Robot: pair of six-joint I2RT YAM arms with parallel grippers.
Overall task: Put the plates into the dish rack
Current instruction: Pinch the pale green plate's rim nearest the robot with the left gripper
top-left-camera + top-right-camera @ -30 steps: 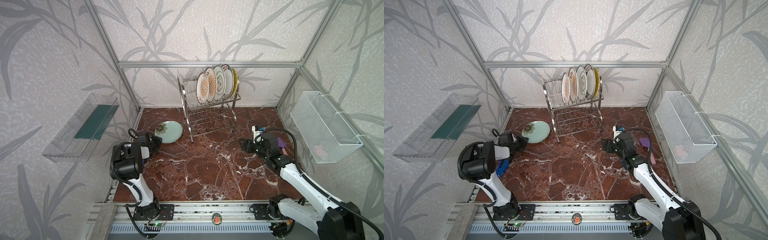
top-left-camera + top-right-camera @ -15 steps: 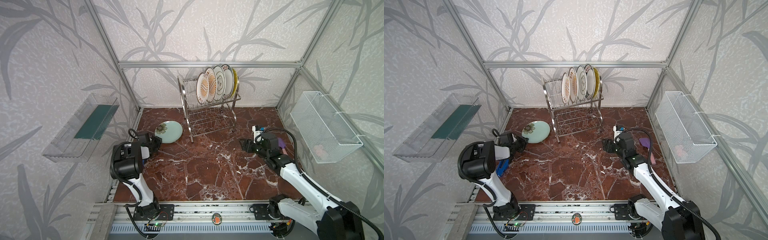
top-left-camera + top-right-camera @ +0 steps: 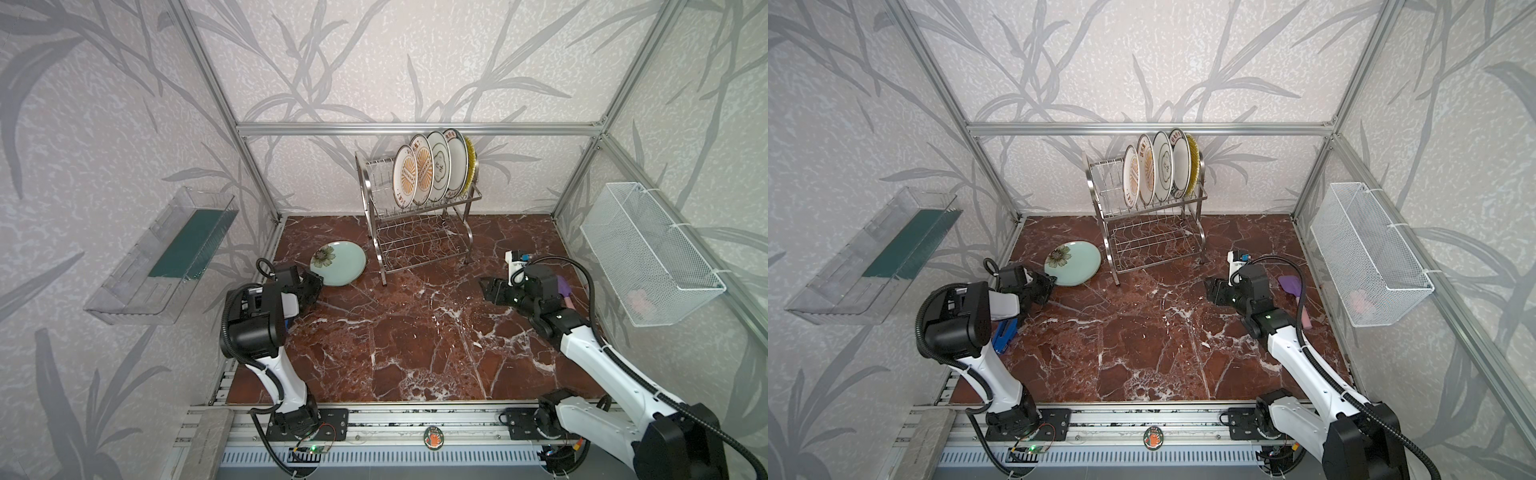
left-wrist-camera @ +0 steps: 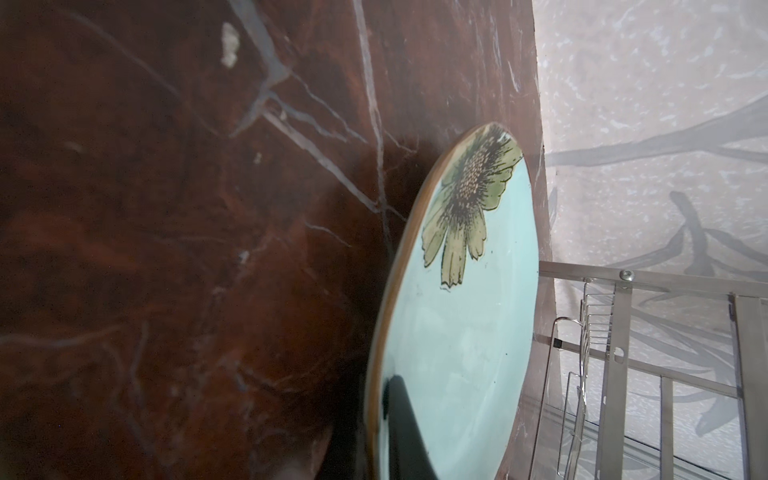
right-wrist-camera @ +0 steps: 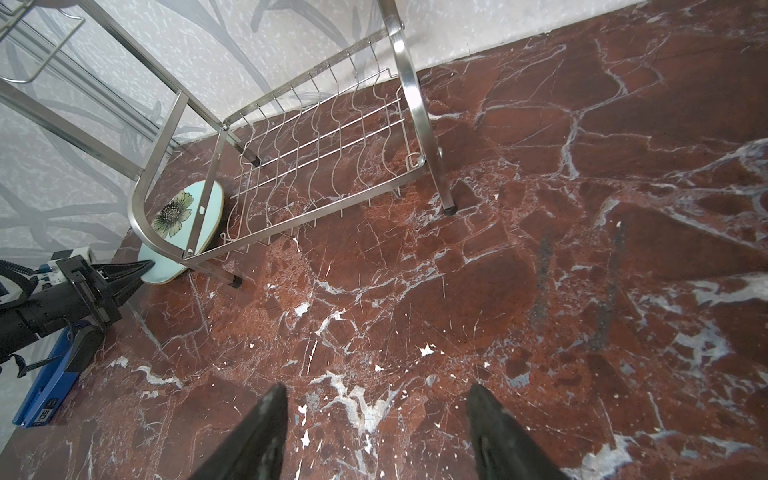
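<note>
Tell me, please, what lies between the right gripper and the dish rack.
Only bare marble tabletop lies between the right gripper and the dish rack, as the right wrist view and both top views show.

Left hand (image 3: pixel 318 279) pinched shut on celadon plate (image 3: pixel 344 266) rim.

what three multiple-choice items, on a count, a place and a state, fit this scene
1. How many round plates stand in the shiny two-tier steel wire dish rack? A three; B five; C six.
2. Where is the pale celadon round flower plate? A on the red marble table beside the rack; B in the rack's top tier; C on the rack's lower tier.
3. The right hand is: A shut on a plate; B shut on the rack; C open, empty.
Key: 1 B, five stand upright in the top tier; 2 A, it rests on the marble; 3 C, its fingers stand apart over bare table.
</note>
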